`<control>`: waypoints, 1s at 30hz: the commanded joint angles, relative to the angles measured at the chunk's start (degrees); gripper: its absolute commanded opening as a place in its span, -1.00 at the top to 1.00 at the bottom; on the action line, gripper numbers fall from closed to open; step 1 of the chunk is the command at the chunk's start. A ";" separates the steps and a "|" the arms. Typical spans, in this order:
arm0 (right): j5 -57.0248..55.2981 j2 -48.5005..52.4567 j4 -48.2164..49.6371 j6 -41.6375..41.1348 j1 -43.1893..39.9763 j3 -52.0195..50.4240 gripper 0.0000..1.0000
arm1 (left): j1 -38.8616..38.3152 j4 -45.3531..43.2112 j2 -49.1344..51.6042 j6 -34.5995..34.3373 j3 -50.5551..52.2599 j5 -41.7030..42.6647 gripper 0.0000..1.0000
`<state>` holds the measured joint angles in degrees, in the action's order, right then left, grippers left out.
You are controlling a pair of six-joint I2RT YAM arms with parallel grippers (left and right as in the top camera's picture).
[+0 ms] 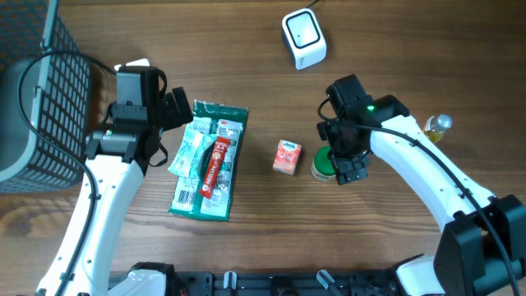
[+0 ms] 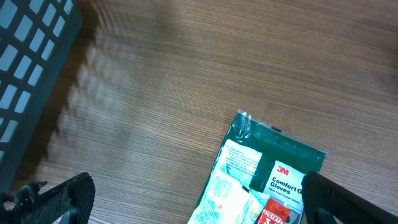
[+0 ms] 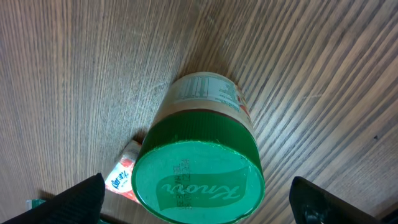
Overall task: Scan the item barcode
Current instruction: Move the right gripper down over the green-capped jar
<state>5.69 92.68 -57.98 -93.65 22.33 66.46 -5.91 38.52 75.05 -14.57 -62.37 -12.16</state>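
Green-lidded jar (image 3: 198,177), upright, long axis vertical, lid up

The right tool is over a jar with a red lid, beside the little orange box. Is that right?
No, the lid is green, not red, as the right wrist view shows. The right tool is over a jar with a green lid, beside the little orange box.

Looks like a robotics lab bench mocked up as a shop checkout. A white barcode scanner (image 1: 303,37) is set on a wood-grain table (image 1: 411,49), and a dark mesh basket (image 1: 41,90) is parked at the edge. Retail goods are laid out between the left arm (image 1: 103,189) and right arm (image 1: 415,168): a glove pack (image 1: 209,160), a small carton (image 1: 287,156) and a green-lidded jar (image 1: 320,168).
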 commanded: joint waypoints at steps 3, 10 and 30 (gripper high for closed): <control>-2.14 0.87 0.07 -1.05 0.24 -0.61 -0.89 | 0.24 -0.17 -0.15 -0.90 -0.66 -0.33 -1.00; -2.27 0.87 2.71 -1.05 0.22 -3.21 -0.87 | 0.24 -0.17 -0.15 -0.90 -0.66 -0.33 -1.00; -1.95 0.87 3.37 -0.83 0.33 -3.28 -0.88 | 0.24 -0.17 -0.15 -0.90 -0.66 -0.33 -1.00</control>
<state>4.84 92.68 -54.72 -93.84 22.37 63.66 -5.91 38.52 75.05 -14.57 -62.37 -12.16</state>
